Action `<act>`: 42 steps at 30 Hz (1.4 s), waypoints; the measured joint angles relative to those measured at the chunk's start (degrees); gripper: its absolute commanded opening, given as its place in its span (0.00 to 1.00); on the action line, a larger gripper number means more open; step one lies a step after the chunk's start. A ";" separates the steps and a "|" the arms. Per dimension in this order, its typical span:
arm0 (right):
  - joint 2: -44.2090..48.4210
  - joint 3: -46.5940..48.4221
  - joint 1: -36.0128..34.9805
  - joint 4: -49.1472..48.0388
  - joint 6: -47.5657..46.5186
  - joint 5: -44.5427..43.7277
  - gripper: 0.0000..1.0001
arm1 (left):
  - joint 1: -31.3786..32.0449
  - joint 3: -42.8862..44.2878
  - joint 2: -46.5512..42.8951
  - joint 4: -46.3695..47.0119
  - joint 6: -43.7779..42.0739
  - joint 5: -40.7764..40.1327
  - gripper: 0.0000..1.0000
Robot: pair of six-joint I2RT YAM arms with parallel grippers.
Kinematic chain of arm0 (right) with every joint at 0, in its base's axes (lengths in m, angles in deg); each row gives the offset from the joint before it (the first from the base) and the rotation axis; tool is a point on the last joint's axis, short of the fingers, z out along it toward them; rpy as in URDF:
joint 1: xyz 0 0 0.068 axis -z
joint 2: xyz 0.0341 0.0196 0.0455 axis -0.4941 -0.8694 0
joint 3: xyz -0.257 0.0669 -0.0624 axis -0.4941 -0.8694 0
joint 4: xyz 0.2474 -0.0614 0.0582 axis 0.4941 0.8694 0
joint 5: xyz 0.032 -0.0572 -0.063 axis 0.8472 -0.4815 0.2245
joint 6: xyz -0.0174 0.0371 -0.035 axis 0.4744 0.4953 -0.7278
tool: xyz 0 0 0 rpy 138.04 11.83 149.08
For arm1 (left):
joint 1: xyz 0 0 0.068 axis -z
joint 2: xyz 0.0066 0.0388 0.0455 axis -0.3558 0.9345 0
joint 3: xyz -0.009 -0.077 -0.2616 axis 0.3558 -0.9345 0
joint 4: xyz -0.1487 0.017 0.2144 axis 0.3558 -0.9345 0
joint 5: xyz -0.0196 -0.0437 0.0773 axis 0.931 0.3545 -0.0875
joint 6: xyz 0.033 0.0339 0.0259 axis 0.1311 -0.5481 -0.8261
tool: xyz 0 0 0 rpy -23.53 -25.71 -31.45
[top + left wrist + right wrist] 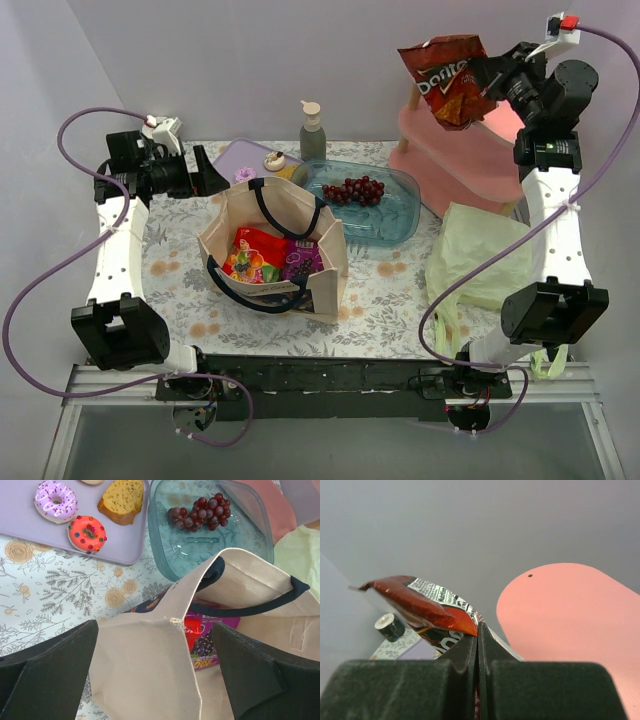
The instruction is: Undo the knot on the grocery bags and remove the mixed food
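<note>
My right gripper [490, 77] is shut on the edge of the dark-red Doritos bag [445, 78] and holds it high over the pink shelf [470, 160]; the bag also shows in the right wrist view [427, 605]. The beige canvas tote [275, 250] stands open mid-table with red and purple snack packets [275, 258] inside. My left gripper [212, 175] is open, its fingers in the air beside and above the tote. The pale-green plastic bag [485, 255] lies limp at the right; its knot does not show. Dark red grapes [353, 190] lie in the clear blue tray [400, 215].
A lilac tray [125, 545] with donuts [87, 532] and a cake slice sits at the back left. A pump bottle [312, 130] stands at the back. The pink three-tier shelf fills the back right corner.
</note>
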 measured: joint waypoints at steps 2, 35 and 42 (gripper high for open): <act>-1.40 1.07 0.44 -0.11 -0.42 -0.92 0.01 | 0.00 -1.20 -0.11 -0.07 -0.07 -0.02 0.98; -0.46 -8.94 8.96 2.27 -1.84 -19.96 0.95 | 0.00 -4.00 -0.39 0.70 -0.63 0.37 0.98; 8.66 -10.14 9.01 1.95 -4.31 -17.33 0.96 | 0.00 -4.00 -0.52 4.11 -0.68 4.17 0.98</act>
